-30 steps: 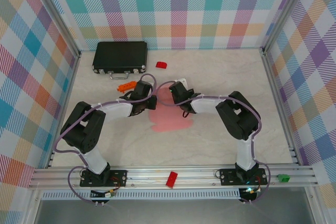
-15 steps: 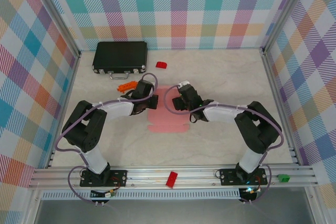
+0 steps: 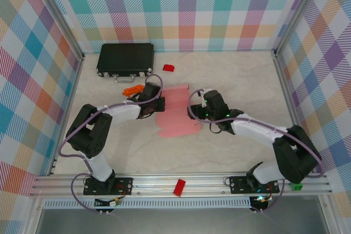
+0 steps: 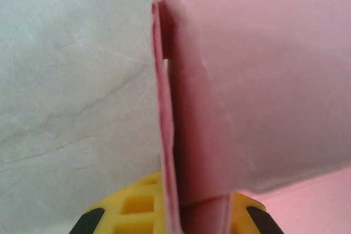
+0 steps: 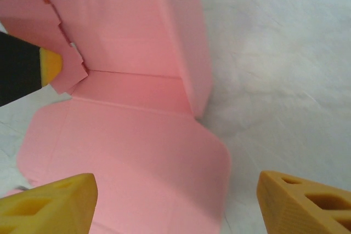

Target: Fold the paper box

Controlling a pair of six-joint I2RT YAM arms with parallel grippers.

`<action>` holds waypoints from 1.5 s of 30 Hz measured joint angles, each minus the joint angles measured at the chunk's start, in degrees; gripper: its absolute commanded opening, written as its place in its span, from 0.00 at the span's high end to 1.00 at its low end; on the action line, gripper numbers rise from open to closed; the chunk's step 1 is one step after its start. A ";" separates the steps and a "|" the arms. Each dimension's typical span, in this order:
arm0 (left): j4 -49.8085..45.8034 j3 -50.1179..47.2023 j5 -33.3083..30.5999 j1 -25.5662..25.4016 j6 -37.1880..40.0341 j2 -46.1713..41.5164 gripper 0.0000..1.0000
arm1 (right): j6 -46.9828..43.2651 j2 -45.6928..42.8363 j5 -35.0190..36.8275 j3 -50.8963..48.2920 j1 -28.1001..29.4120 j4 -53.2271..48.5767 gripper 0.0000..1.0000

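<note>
Card, thin and pale pink, is the whole story here: the paper box sits mid-table between the two arms, half raised, with one wall stood upright and a broad round-cornered flap lying flat on the marbled table. The left gripper is clamped hard on the box's left edge, and its wrist view shows a doubled layer of card pinched between the yellow fingers. The right gripper hangs just beside the right wall, jaws wide apart, nothing between them, the flat flap beneath. I'd call this stuff feather-light and likely to skate on that smooth surface unless pinned as it is now. It looks stiff only across its panels, willing along the scored creases, and easy to dent or buckle anywhere else. The matte face should give the pads decent bite. The best hold looks like a panel edge close to a crease, and the small stepped tabs by the left fingertip look too flimsy to pull on.
</note>
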 measured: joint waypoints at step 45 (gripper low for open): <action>2.19 -6.19 -4.59 -2.75 -57.33 -10.91 1.00 | 23.85 1.92 -27.30 -10.27 -7.19 31.93 0.56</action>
